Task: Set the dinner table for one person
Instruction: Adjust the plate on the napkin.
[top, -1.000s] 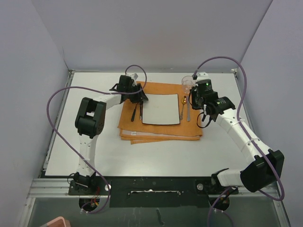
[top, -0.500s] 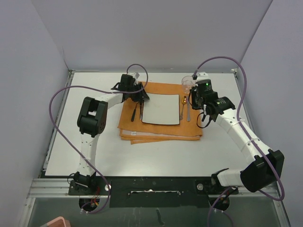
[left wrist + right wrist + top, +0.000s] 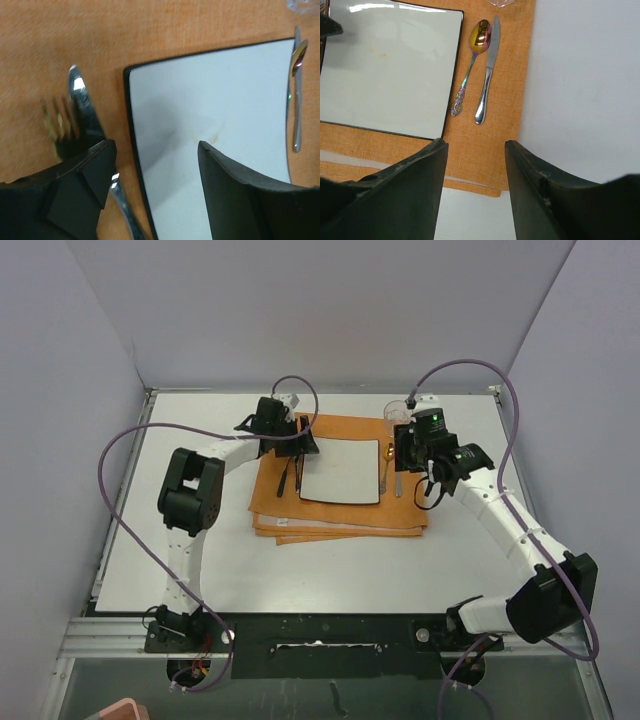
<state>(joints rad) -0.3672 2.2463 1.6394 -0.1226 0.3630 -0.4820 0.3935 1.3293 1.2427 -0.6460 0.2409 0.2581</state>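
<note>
Inspection finding: no text, label, brand mark, number or sign can be read in any of the three views.
</note>
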